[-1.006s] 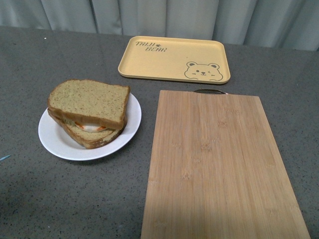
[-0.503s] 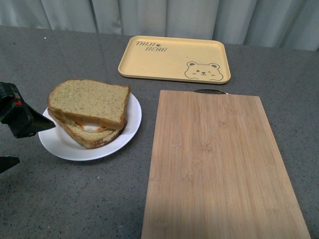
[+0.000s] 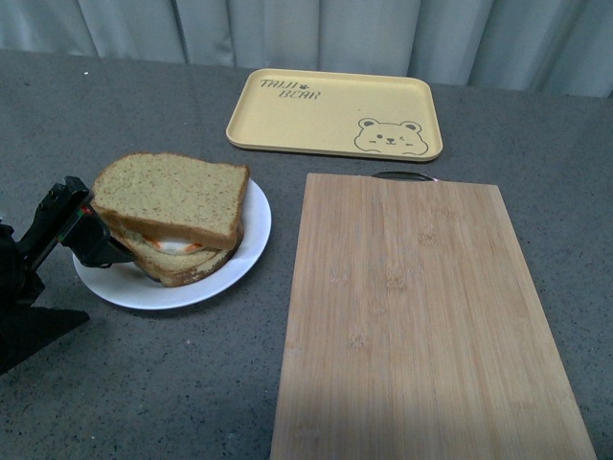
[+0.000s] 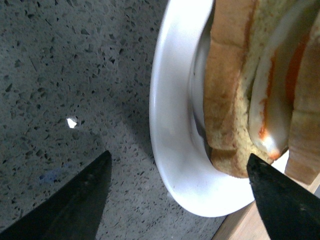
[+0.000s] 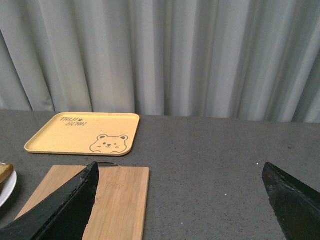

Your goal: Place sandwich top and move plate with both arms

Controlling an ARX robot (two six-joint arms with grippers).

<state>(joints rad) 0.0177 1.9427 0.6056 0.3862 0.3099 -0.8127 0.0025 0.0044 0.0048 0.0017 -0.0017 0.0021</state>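
Grey counter [image 3: 144,383], yellow tray [image 3: 326,125] lettered "BEAR", left tool [image 4: 177,159] spread at plate [image 3: 257,225] rim, right tool [image 5: 180,167] spread

"BEAR" under a harder-to-read first word, printed on the yellow tray [image 3: 326,120] opposite its bear drawing [image 3: 389,137]

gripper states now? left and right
Left gripper: open, at the plate rim, holding nothing.
Right gripper: open, holding nothing.

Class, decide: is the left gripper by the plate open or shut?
Open. In the left wrist view the left gripper's fingers stand wide apart, with the plate's rim showing between them.
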